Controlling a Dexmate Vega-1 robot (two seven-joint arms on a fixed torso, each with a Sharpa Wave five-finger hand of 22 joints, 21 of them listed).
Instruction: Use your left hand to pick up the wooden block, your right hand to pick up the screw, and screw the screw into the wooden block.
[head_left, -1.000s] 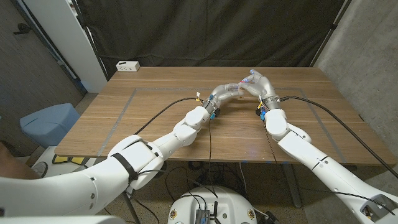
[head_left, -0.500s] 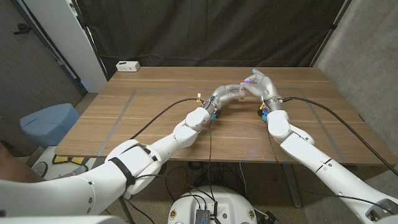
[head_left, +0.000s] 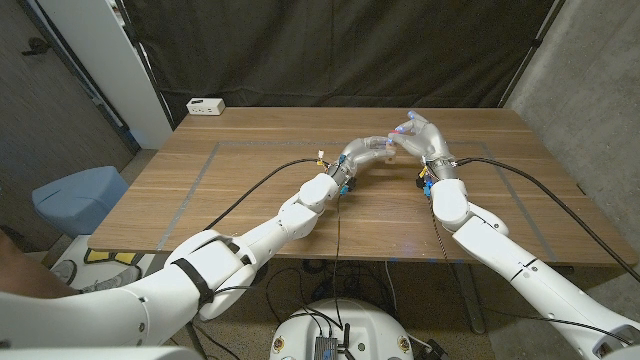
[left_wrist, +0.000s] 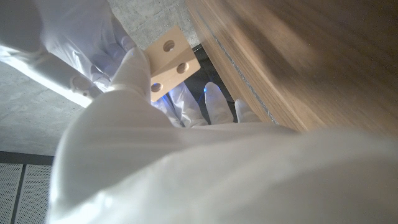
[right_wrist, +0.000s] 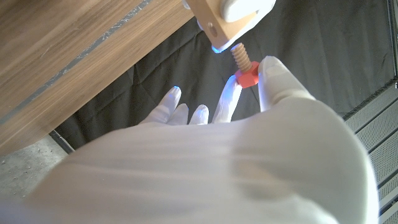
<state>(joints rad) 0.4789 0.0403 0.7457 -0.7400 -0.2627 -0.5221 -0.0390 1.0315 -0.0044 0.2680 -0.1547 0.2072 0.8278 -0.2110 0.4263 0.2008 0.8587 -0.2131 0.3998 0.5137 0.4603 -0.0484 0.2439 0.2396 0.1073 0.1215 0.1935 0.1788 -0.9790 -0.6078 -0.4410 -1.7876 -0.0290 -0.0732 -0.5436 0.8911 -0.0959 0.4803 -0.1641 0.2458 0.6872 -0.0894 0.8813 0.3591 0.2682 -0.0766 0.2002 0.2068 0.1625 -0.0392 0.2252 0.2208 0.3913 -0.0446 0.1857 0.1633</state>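
My left hand (head_left: 368, 148) holds the pale wooden block (left_wrist: 170, 63) above the far middle of the table; the block's face shows three round holes. In the right wrist view the block (right_wrist: 219, 20) is gripped by a left fingertip (right_wrist: 244, 7), and a screw (right_wrist: 244, 70) with a tan threaded shaft and red head is near it, its tip still outside. My right hand (head_left: 422, 136) pinches the red head between thumb and a finger (right_wrist: 229, 99). Both hands meet in the head view, where the block and screw look very small.
A white power strip (head_left: 205, 106) lies at the table's far left corner. Tape lines mark a rectangle on the wooden table (head_left: 250, 190). Black cables run along both arms. A blue bin (head_left: 78, 196) stands left of the table.
My right hand has shifted slightly right and away, its wrist turning a little. The left hand stays put with the block.
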